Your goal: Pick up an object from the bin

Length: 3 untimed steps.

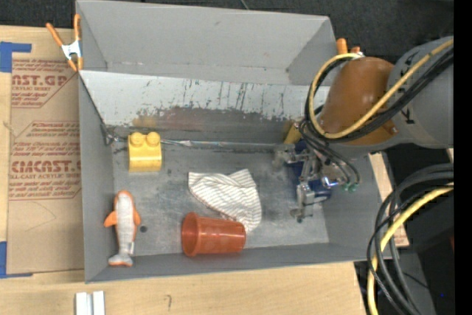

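As the arm leans in from the right, its gripper (306,195) hangs low over bare floor at the right end of the grey bin (221,70). Whether it is spread or pressed together cannot be told from this angle, and nothing can be made out in its grip. Nearest to it, just to the left, lies a crumpled white cloth with dark stripes (225,192), close beside an orange-red cup (212,234) tipped on its side. A yellow two-stud block (144,151) sits by the far wall at left, and a white-and-orange toy figure (124,217) lies toward the near left corner. A clean pick probably means centring over one thing before descending. For the cloth, a raised fold clear of the cup looks the best hold.
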Motion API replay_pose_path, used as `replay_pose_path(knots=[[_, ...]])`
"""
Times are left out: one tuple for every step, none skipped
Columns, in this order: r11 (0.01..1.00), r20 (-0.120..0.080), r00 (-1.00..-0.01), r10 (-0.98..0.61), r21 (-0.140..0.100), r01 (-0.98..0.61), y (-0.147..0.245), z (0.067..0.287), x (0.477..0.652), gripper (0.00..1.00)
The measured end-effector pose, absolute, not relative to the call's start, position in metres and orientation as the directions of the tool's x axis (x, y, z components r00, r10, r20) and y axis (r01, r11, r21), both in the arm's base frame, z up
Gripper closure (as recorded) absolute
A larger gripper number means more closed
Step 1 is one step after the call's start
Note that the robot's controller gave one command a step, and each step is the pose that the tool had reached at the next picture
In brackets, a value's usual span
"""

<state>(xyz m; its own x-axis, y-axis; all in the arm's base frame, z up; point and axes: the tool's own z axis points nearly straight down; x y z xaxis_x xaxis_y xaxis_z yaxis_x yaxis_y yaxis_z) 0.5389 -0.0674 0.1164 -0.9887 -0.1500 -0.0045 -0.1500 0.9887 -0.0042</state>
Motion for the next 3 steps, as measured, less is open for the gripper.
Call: replay_pose_path(knots=[[0.992,-0.002,-0.992,-0.125,0.001,-0.125,0.002,0.079,0.539,0.0],[0.999,-0.001,-0.999,-0.04,0.001,-0.04,0.023,0.071,0.494,1.0],[0.999,-0.001,-0.999,-0.04,0.0,-0.04,0.023,0.071,0.494,1.0]])
